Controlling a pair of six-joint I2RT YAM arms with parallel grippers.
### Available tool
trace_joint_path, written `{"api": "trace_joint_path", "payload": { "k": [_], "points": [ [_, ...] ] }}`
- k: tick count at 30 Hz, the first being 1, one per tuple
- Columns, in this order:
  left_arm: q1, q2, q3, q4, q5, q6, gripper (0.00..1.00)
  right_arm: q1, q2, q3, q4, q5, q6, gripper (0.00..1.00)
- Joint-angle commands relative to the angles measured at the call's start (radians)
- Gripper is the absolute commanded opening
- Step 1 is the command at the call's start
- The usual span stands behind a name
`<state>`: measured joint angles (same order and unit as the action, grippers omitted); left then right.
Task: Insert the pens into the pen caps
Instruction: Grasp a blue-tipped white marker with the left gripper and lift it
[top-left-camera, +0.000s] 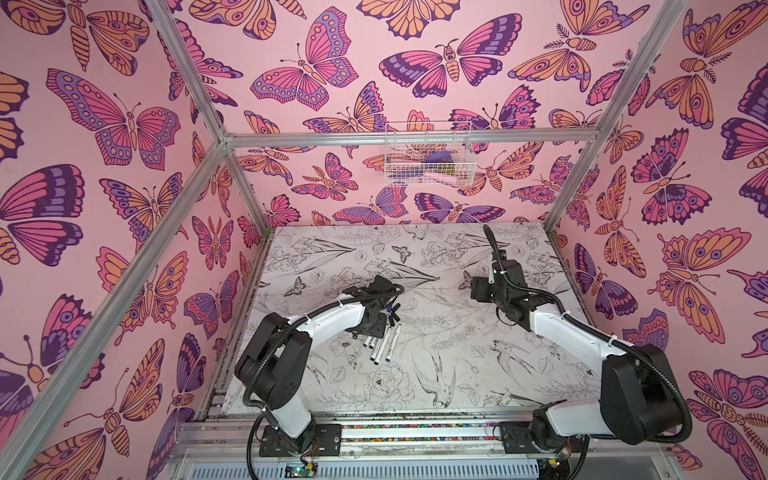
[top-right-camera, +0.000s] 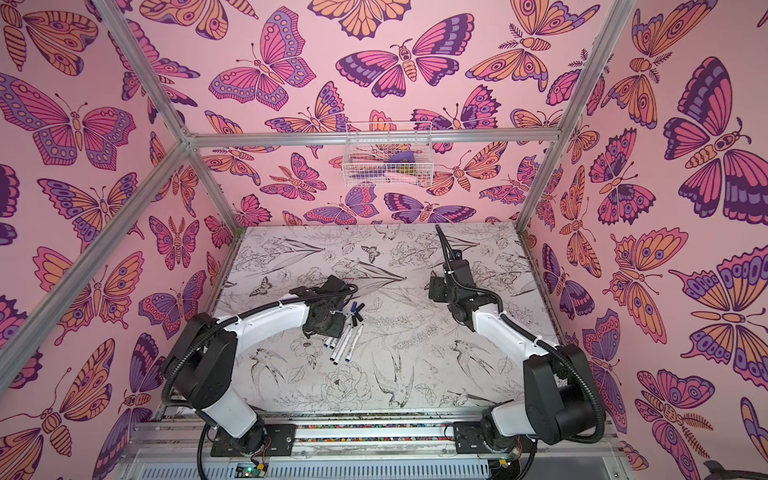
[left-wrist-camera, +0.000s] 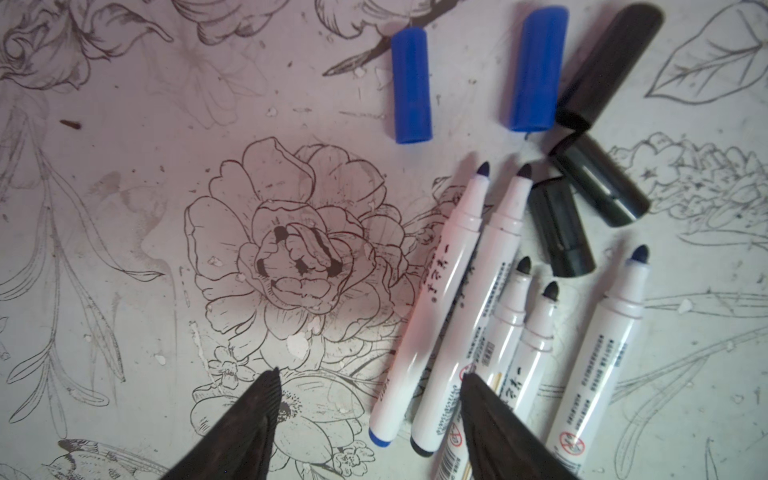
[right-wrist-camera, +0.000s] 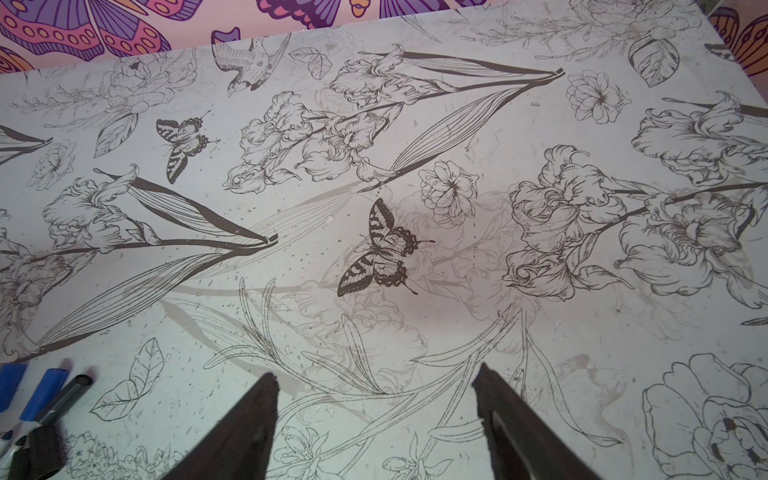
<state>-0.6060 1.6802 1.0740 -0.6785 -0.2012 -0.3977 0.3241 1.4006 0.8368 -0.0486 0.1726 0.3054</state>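
The left gripper (left-wrist-camera: 370, 374) is hanging low over the floral tabletop (left-wrist-camera: 124, 208), its jaws standing apart and gripping nothing. One finger (left-wrist-camera: 253, 415) is sitting above bare tabletop, while the other is overlapping the pens (left-wrist-camera: 440, 282). In both top views, five uncapped pens are lying packed side by side just right of it. Two blue caps (left-wrist-camera: 411, 83) and three black caps (left-wrist-camera: 561, 228) are lying loose just beyond the pen tips. The right gripper (right-wrist-camera: 376, 372) is hanging wide open over bare tabletop, well apart from them. The jaws are bracketing two touching barrels, so a squeeze risks pinching both or rolling one into the caps. Mismatching cap colours is another risk.
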Motion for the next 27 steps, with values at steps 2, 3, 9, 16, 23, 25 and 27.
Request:
{"api": "trace_joint_path", "payload": {
  "k": [2,3,9,16,23,25,27],
  "points": [
    [0.009,0.029,0.020,-0.027,0.010,0.017,0.69,0.009,-0.002,0.022,-0.003,0.021,-0.020,0.77],
    [0.008,0.032,0.021,-0.027,0.004,0.017,0.68,0.009,-0.003,0.022,-0.005,0.019,-0.020,0.77],
    [0.009,0.058,0.031,-0.022,-0.016,0.003,0.63,0.009,-0.005,0.024,-0.006,0.008,-0.017,0.77],
    [0.009,0.076,0.019,-0.021,-0.009,-0.008,0.57,0.013,-0.013,0.024,-0.007,0.014,-0.018,0.77],
    [0.010,0.114,0.012,-0.009,0.027,-0.014,0.53,0.015,-0.026,0.022,-0.007,0.017,-0.017,0.77],
    [0.016,0.121,0.012,-0.008,0.038,-0.020,0.51,0.017,-0.029,0.022,-0.006,0.019,-0.018,0.77],
    [0.024,0.127,0.006,-0.005,0.059,-0.027,0.49,0.018,-0.032,0.022,-0.006,0.021,-0.017,0.77]
  ]
}}
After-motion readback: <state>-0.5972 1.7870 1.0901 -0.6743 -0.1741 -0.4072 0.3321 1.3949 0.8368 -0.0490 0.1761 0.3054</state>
